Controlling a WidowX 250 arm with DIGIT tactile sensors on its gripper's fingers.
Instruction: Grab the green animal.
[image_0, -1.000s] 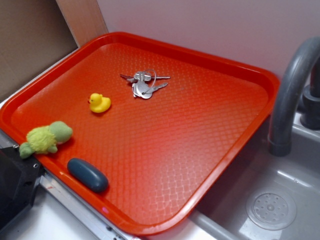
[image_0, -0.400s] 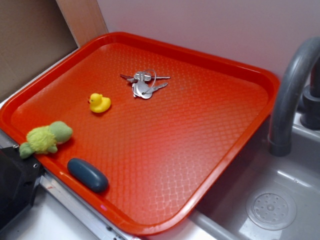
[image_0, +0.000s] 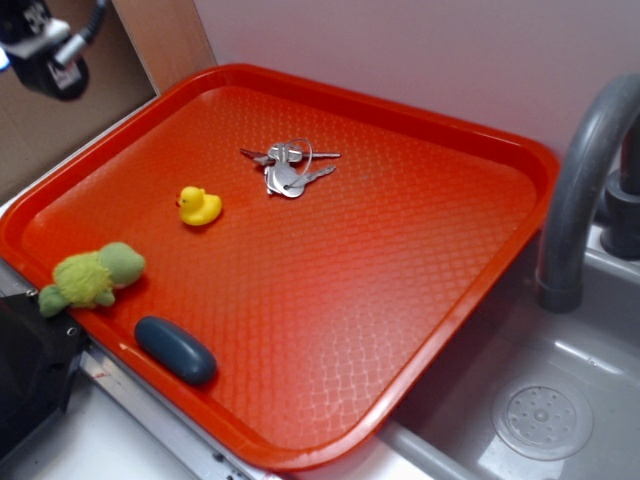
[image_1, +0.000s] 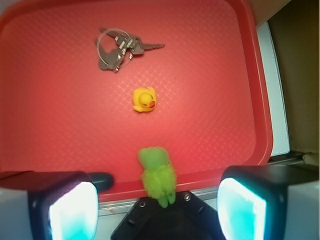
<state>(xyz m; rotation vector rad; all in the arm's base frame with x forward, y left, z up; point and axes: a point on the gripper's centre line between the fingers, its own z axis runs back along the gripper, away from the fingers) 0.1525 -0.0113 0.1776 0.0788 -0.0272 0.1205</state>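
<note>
Hand (image_1: 157, 205) spread wide above the green animal (image_1: 157, 175), fingertips cut off below.

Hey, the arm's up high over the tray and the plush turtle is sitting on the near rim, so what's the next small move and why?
Probably lower straight down toward the green animal. In the wrist view it already sits between the open fingers of the gripper, roughly centred, lying half over the tray's rim. In the exterior view the gripper appears high above it, so descent looks like what is left before closing.

Turtle (image_0: 90, 277) on tray (image_0: 430, 290) edge
</note>
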